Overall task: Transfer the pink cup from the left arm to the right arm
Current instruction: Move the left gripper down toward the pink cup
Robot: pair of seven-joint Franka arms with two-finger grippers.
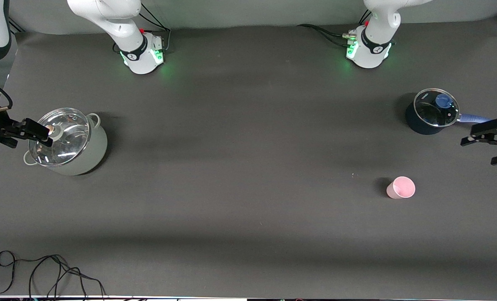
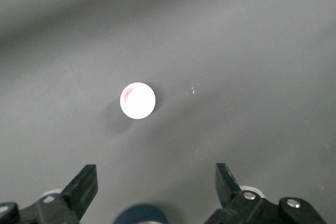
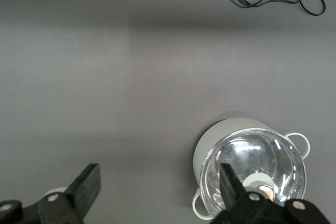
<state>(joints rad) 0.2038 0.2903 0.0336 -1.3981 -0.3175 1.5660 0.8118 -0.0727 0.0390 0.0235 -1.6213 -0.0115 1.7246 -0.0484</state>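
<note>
Cables (image 1: 47, 271) lie by the desk's (image 1: 240, 167) near edge. Both grippers, left (image 1: 489, 144) and right (image 1: 24, 130), hang with fingers released; the left should straddle the upright pink cup (image 1: 400, 187) squarely.

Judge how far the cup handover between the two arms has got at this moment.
Done: nothing. The pink cup stands upright on the table, untouched. In hand: nothing; the left hand hangs open beside the dark saucepan, the right hand open over the grey pot's lid. Left: the pickup, the pass and the release.
</note>
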